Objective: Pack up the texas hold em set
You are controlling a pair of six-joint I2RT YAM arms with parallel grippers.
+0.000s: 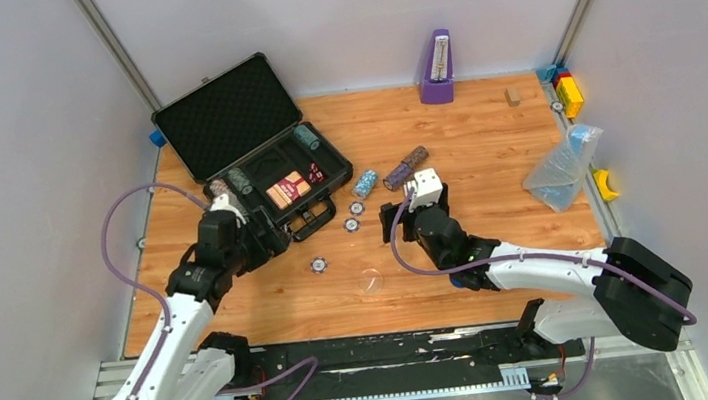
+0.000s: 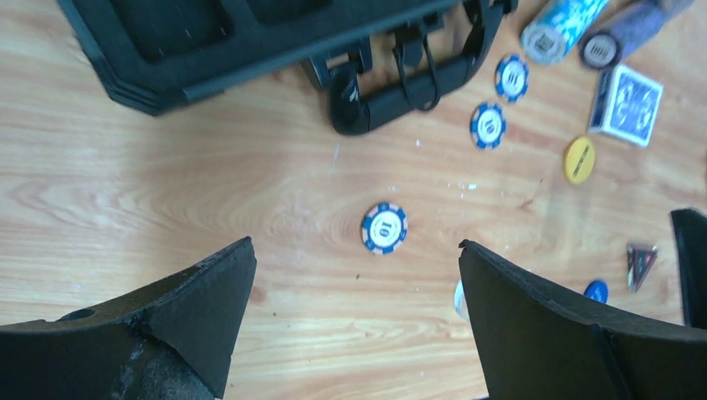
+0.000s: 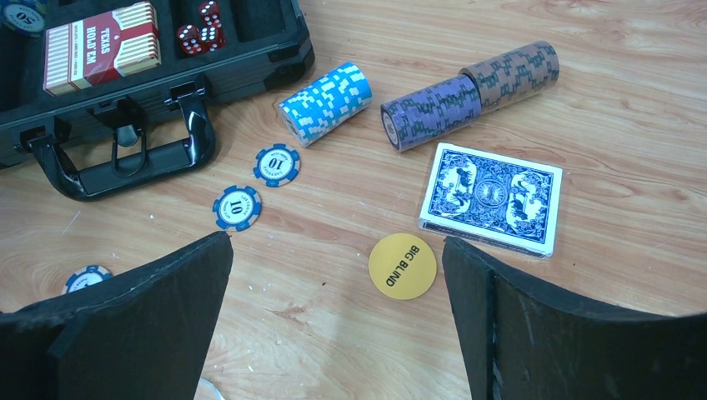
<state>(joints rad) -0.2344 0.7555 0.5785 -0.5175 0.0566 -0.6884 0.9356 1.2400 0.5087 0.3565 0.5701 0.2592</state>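
Top external view: briefcase point(image 1: 220, 120) open on bench point(image 1: 485, 145), lid up. Inside: red card deck point(image 3: 100, 46), red dice point(image 3: 200, 37), chip rolls point(image 1: 306, 137). All else ref. briefcase:
- Blue chip roll point(image 3: 325, 102) just beside handle-side corner.
- Purple roll point(image 3: 429, 112) and brown roll point(image 3: 513, 73) end to end beyond that.
- Blue-backed deck point(image 3: 490, 198) and yellow BIG BLIND button point(image 3: 402, 265) further out.
- Two loose chips point(image 3: 277, 164) near handle point(image 3: 125, 167).
- Third chip point(image 2: 384, 228) lies apart.

Left fingers point(image 2: 192, 308) spread wide, nothing between, left of third chip near briefcase front. Right fingers point(image 3: 534, 317) wide, empty, above button.
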